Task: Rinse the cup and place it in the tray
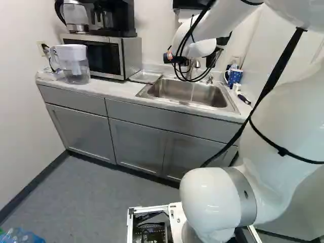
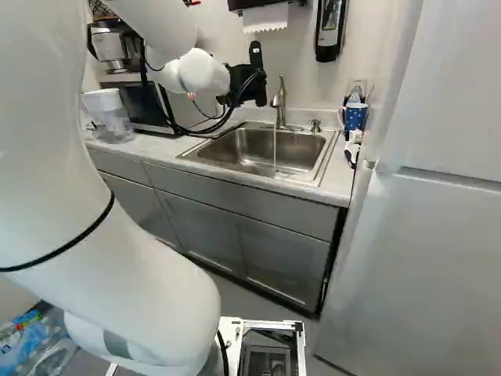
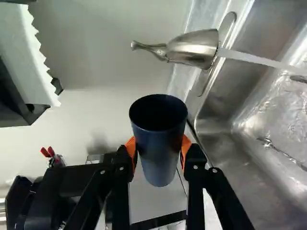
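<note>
1. Beside the running tap, my black, orange-padded gripper (image 3: pixel 159 149) has the plain dark-blue tapered cup (image 3: pixel 157 165) pinched from both sides.
2. The cup lies roughly on its side: its long axis is clear of the falling water (image 2: pixel 275 147), with the mouth turned towards the brushed-metal tap (image 3: pixel 194 48).
3. That mouth is apart from the stream dropping into the stainless-steel sink (image 2: pixel 249 146). I judge rinsing to be the step in hand, so I'd bring the cup sideways, mouth leading, below the spout, minding a knock.
4. Afterwards I'd drain it, then head for the shallow metal tray (image 1: pixel 146 76) between the sink and the silver-and-black microwave (image 1: pixel 123 58).
</note>
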Tool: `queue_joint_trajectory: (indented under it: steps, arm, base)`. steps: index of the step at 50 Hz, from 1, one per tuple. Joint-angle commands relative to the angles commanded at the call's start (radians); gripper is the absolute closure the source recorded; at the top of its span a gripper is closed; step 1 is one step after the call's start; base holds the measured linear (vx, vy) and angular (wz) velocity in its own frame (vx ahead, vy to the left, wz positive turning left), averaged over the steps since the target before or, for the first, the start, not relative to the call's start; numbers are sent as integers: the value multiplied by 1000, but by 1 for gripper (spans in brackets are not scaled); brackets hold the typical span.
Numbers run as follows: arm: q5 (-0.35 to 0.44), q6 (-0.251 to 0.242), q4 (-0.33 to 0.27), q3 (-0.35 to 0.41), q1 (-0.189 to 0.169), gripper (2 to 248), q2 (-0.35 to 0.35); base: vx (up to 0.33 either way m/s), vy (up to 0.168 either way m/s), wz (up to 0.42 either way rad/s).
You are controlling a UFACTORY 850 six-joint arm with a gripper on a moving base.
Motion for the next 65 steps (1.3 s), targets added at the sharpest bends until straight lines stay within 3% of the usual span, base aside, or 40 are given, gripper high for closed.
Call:
queue_joint_trajectory:
  steps: [65]
  arm:
    - [0, -685, 0, 0, 0, 139, 0]
  base:
    - [0, 0, 0]
